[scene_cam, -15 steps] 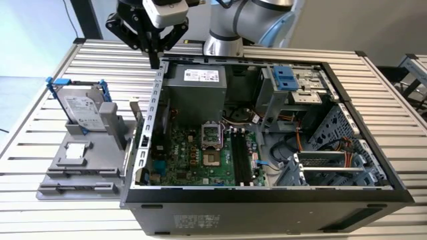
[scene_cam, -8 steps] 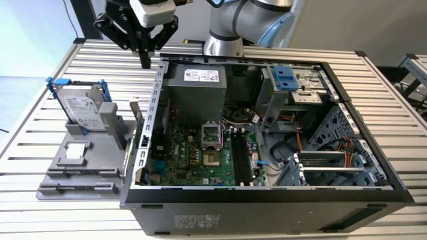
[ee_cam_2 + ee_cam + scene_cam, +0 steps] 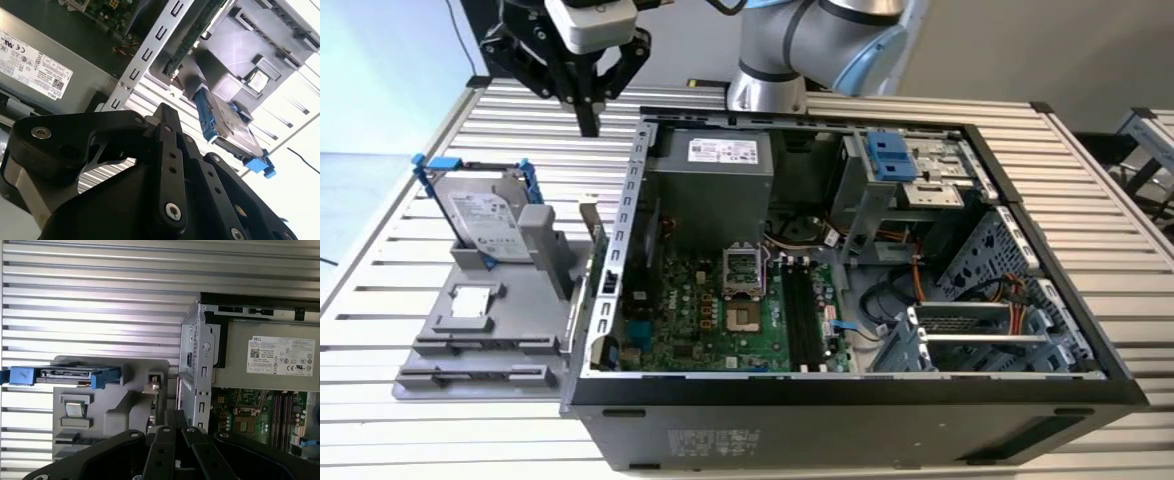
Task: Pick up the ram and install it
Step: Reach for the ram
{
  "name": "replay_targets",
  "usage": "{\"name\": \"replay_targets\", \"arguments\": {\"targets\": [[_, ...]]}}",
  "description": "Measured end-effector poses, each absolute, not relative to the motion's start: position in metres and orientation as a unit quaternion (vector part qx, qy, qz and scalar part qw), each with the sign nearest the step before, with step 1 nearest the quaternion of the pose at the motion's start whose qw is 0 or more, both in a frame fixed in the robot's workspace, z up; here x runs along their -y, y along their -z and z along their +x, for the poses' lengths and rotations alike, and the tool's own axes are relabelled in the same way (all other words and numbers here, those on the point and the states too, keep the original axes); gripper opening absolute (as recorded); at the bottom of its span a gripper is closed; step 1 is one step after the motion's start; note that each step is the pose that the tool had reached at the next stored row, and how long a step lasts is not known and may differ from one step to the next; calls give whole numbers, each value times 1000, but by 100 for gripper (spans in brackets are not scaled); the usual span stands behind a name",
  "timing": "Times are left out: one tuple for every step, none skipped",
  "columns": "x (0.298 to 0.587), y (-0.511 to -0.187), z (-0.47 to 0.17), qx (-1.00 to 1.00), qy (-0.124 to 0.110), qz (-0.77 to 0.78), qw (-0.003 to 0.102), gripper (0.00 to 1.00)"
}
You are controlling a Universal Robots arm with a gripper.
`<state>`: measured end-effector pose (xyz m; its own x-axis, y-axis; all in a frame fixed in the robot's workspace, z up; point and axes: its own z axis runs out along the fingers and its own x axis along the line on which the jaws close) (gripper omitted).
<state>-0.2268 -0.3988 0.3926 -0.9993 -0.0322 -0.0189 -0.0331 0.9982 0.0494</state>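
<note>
The ram [image 3: 591, 238] stands on edge in low slotted holders at the front of a grey fixture [image 3: 480, 330], beside the open computer case. It appears as a thin dark strip in the second wrist view [image 3: 192, 40] and edge-on in the first wrist view [image 3: 153, 386]. My gripper [image 3: 591, 122] hangs high near the case's outer wall with its black fingers pointing down, shut and holding nothing. Its tips also show in both wrist views [image 3: 167, 114] [image 3: 175, 416]. The motherboard's long black slots [image 3: 807, 322] lie inside the case.
The open computer case [image 3: 854, 385] takes up the middle of a slatted metal table [image 3: 440, 130]. On the fixture stand a silver hard drive in a blue-edged bracket [image 3: 487, 225] and a small square silver plate [image 3: 474, 297]. A power supply [image 3: 714, 185] fills the case's back corner.
</note>
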Motion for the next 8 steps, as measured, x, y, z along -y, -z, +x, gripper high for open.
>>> {"name": "replay_targets", "arguments": {"targets": [[399,-393,-230,-1000,-25,-16,9,0],[399,-393,-232,-1000,-25,-16,9,0],[399,-393,-236,-1000,-25,-16,9,0],[399,-393,-238,-1000,-25,-16,9,0],[399,-393,-242,-1000,-25,-16,9,0],[399,-393,-245,-1000,-25,-16,9,0],[399,-393,-248,-1000,-25,-16,9,0],[399,-393,-251,-1000,-25,-16,9,0]]}}
